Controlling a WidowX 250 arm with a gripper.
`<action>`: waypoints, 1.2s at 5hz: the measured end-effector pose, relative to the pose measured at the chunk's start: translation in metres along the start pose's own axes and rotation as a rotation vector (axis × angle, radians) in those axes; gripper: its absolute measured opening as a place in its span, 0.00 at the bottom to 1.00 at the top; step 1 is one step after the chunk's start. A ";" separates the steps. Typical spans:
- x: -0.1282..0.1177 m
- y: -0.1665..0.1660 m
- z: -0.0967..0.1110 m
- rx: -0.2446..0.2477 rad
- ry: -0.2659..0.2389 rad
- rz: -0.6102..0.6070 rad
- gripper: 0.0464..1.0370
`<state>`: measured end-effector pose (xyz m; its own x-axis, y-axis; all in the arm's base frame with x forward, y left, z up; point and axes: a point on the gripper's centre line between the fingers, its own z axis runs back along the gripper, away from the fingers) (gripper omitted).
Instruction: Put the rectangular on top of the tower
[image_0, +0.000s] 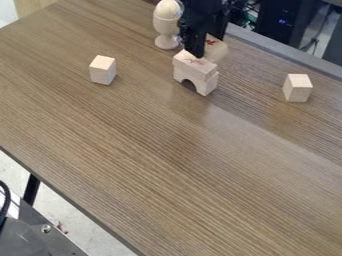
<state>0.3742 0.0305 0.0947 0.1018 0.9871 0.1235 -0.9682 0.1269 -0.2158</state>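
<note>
The black gripper (199, 46) hangs down at the top centre, its lower end right at the top of the rectangular block (192, 65). That pale wooden block, with red marks on its upper face, lies flat across the arch block (208, 86), whose curved opening faces the camera. Just behind them, partly covered by the gripper, is another pale piece (216, 49) with a red mark. Whether the gripper holds anything is hard to make out.
A wooden egg cup (166, 26) with an egg-shaped top stands close to the gripper's left. One small block (103, 70) sits on the left, another (297, 89) on the right, on the brown table (167, 165).
</note>
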 end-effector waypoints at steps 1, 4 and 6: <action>0.003 0.001 -0.011 0.010 -0.006 0.039 0.52; 0.004 0.000 -0.020 0.026 0.001 0.054 0.52; 0.014 -0.001 -0.021 0.021 -0.008 0.075 0.52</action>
<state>0.3812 0.0459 0.0766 0.0270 0.9930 0.1151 -0.9776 0.0502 -0.2042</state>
